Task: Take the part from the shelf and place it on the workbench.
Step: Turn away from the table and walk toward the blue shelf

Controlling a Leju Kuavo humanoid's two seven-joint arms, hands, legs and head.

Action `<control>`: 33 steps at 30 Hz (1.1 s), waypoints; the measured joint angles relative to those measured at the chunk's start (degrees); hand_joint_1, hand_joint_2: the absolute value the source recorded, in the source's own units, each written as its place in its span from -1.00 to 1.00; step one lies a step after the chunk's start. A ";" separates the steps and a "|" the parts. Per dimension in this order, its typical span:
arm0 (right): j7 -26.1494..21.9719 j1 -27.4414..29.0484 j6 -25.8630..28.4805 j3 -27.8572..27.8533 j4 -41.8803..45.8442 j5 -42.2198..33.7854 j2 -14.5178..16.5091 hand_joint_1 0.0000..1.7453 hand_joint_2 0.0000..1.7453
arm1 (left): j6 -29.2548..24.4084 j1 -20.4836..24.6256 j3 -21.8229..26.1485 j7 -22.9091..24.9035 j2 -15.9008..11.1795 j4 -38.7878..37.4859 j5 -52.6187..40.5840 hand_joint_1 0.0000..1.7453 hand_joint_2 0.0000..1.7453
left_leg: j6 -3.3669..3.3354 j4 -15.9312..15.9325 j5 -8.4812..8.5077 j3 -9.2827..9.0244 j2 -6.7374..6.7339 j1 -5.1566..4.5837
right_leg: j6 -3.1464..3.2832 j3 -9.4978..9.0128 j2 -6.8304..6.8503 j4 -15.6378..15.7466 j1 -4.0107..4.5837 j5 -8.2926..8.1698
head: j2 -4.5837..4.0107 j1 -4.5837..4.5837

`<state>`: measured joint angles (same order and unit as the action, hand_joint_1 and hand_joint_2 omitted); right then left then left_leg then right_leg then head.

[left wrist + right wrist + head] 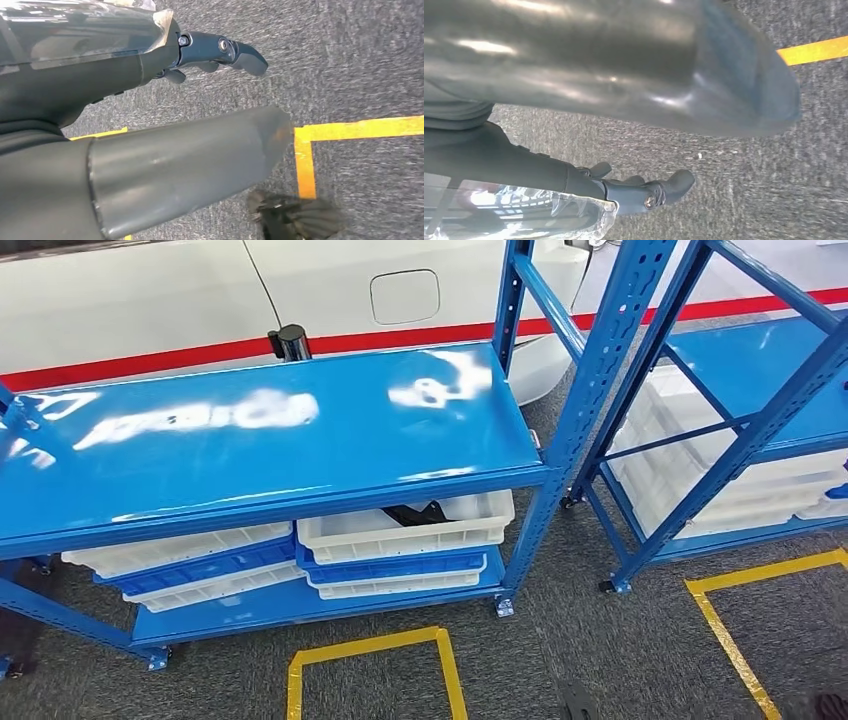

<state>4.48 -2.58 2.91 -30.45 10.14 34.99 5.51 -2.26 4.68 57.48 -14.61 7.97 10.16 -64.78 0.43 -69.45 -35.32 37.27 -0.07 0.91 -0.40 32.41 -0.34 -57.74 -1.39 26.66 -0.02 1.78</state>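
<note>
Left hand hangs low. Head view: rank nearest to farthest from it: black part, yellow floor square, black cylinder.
1. Yellow floor square, floor below left hand.
2. Black part, in lower-shelf bin.
3. Black cylinder, top shelf's far edge.

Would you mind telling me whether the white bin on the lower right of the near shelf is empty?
Not empty: a dark part lies in the white bin, partly hidden by the shelf top.

Blue shelf point(270, 430): top deck glossy; lower deck carries stacked white trays point(400, 535); dark part point(412, 512) lies in the right tray.
</note>
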 joint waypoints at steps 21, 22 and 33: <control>0.51 -0.09 0.11 -0.01 -0.01 0.56 -0.05 -1.00 -1.00 | -0.49 0.28 0.02 0.36 -0.08 -0.02 -0.28 -1.00 -1.00 | -2.63 13.28 11.06 -2.85 -0.81 -0.80 | -3.43 -2.64 0.16 -6.38 0.55 3.10 | 0.00 0.45; 0.50 -0.18 0.13 -0.01 0.00 0.61 -0.06 -1.00 -1.00 | -0.56 0.29 0.02 0.30 -0.07 -0.02 -0.40 -1.00 -1.00 | -2.31 13.03 11.40 -2.59 -0.83 -0.90 | -3.16 -5.75 0.22 -1.92 0.66 3.65 | 0.01 0.42; 0.57 0.26 0.15 -0.04 0.00 0.84 0.07 -1.00 -1.00 | -1.23 0.08 0.02 0.22 -0.10 -0.04 -0.63 -1.00 -1.00 | 0.23 -3.86 3.08 3.04 -0.06 -0.26 | 0.76 -6.79 0.65 3.25 0.79 3.55 | 0.00 0.22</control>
<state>5.05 -2.33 3.06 -30.49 10.14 35.82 5.57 -3.49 4.76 57.50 -14.38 7.87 10.13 -65.42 0.66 -73.31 -32.23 40.31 -0.14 0.66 0.36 25.62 0.31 -54.49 -0.60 30.21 -0.02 2.01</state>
